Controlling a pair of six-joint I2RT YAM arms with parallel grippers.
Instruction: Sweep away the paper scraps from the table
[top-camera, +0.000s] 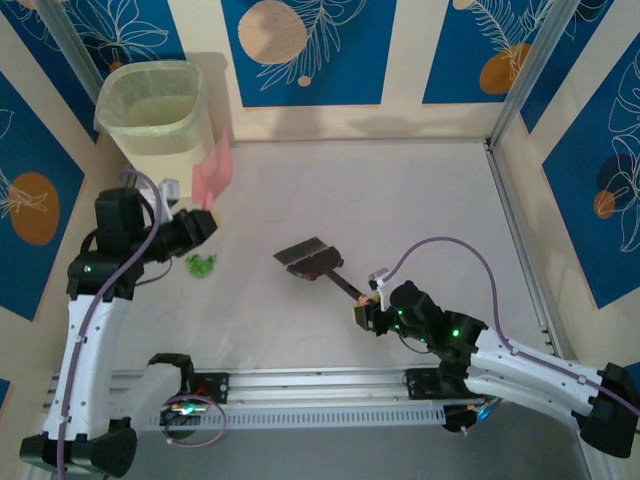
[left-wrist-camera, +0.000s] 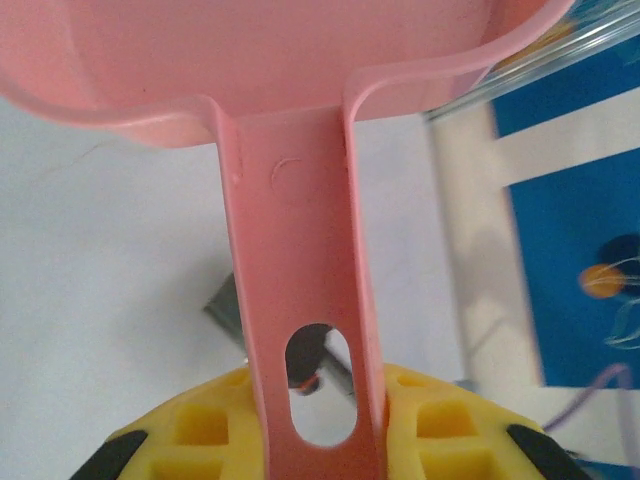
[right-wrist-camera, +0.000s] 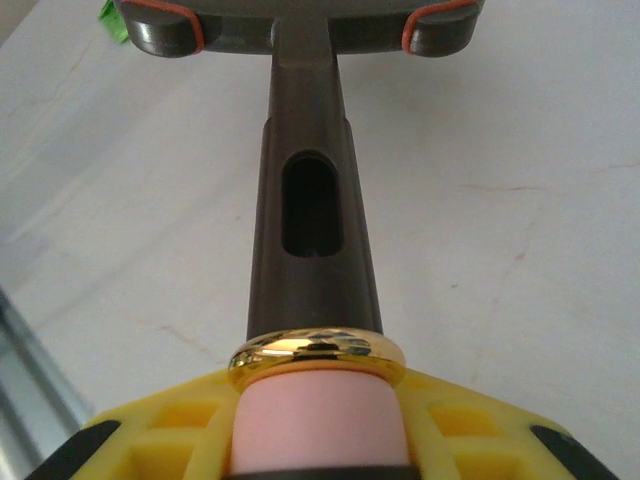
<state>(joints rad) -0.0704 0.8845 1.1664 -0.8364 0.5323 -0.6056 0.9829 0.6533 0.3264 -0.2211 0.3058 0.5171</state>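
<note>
Pale table (top-camera: 400, 190) before us: our left gripper (top-camera: 203, 224) clamps the dustpan (top-camera: 212, 172) by its handle, our right gripper (top-camera: 366, 308) clamps the brush (top-camera: 310, 258); a green scrap (top-camera: 200, 264) lies nearby.

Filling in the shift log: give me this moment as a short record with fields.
left gripper: shut on the handle of the pink dustpan
dustpan position: tilted up beside the bin, far left
right gripper: shut on the handle of the brush
brush head: mid-table, pointing away from the right arm
green paper scrap: on the table, near the left arm
</note>
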